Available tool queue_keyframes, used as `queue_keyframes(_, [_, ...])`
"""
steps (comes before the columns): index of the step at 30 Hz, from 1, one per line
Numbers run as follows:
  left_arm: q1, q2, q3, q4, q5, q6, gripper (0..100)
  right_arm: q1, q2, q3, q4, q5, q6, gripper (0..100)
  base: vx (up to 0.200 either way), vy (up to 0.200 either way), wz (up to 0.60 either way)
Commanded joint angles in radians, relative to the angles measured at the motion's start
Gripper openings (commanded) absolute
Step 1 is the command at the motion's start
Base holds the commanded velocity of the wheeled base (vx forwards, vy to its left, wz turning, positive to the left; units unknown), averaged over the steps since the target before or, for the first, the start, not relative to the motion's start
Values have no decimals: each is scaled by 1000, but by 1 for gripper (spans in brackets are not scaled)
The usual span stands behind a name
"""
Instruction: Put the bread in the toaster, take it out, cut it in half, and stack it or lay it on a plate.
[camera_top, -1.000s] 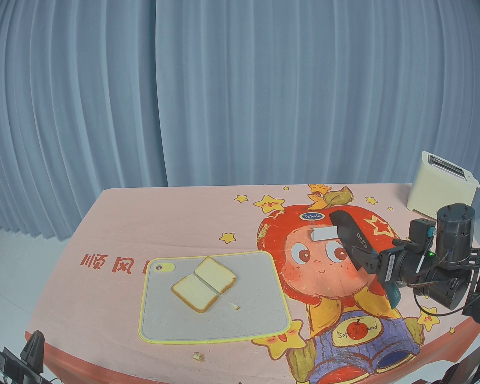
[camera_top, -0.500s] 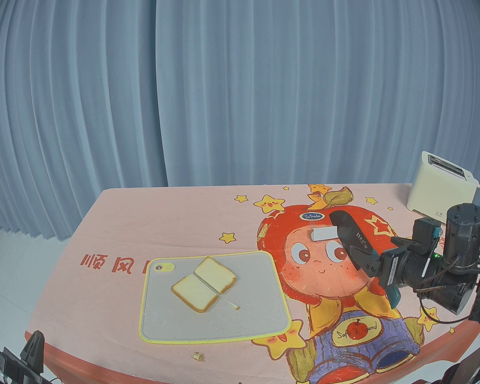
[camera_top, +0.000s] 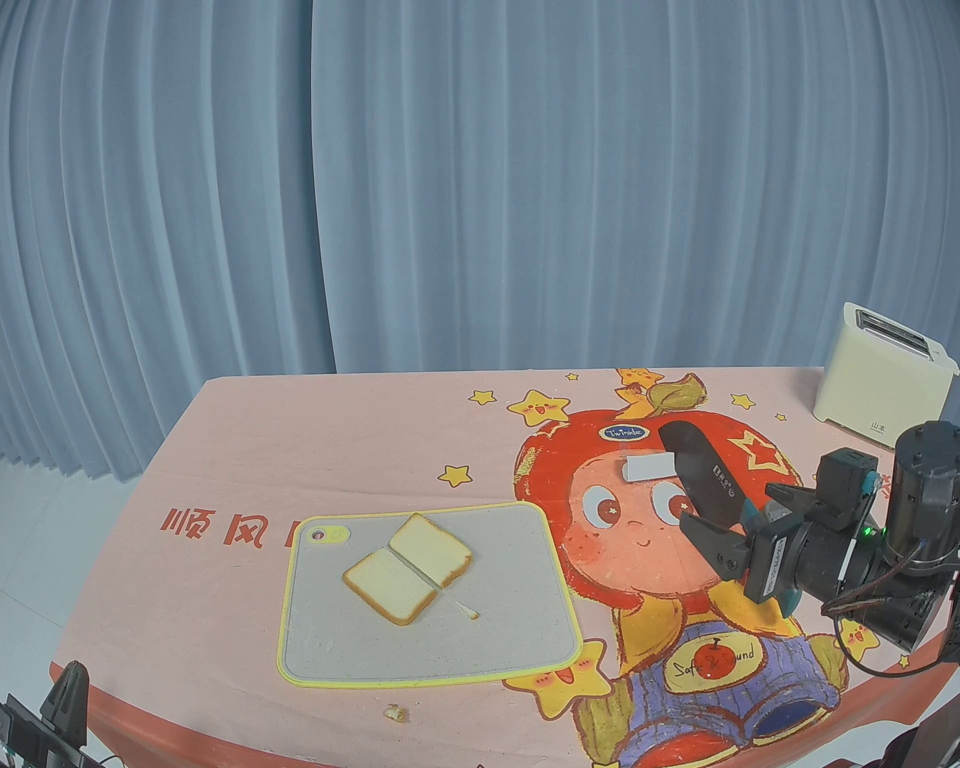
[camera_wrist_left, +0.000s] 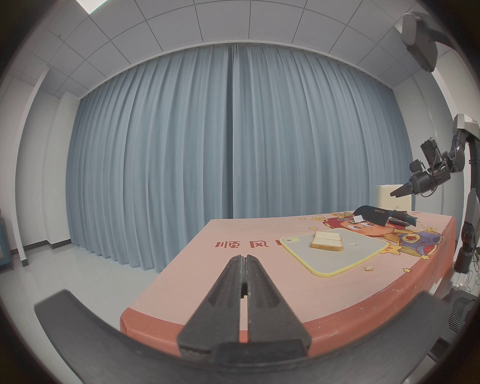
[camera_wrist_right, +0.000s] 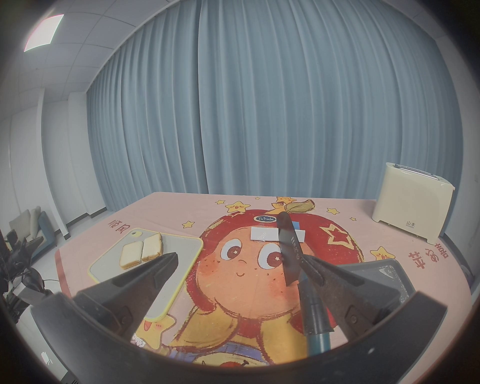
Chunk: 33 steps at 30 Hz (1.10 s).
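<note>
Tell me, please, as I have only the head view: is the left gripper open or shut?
Observer: Shut. The left gripper has its black fingers pressed together, off the near left corner of the pink cartoon-print tablecloth.
Operator: Thank you. Does the right gripper touch the black-bladed knife with the teal handle?
Observer: No. The left wrist view shows the right gripper hanging open in the air, clearly above the knife, which stands with its blade upright.
</note>
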Motion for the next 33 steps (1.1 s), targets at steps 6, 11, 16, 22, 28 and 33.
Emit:
queue_keyframes(6, [0,2,16,0,0,0,0,30,-1,-8,4,-2,-1,100,0,0,0])
queue_keyframes(11, [0,2,16,0,0,0,0,45,5,-8,0,-2,-1,100,0,0,0])
queue_keyframes(16, [0,2,18,0,0,0,0,65,7,-8,-4,-2,1,100,0,0,0])
queue_keyframes(22, [0,2,18,0,0,0,0,69,10,-8,-4,1,1,100,0,0,0])
queue_keyframes(28, [0,2,16,0,0,0,0,85,23,-7,-4,11,6,100,0,0,0])
queue_keyframes(33, [0,2,16,0,0,0,0,118,28,-8,-5,19,19,100,0,0,0])
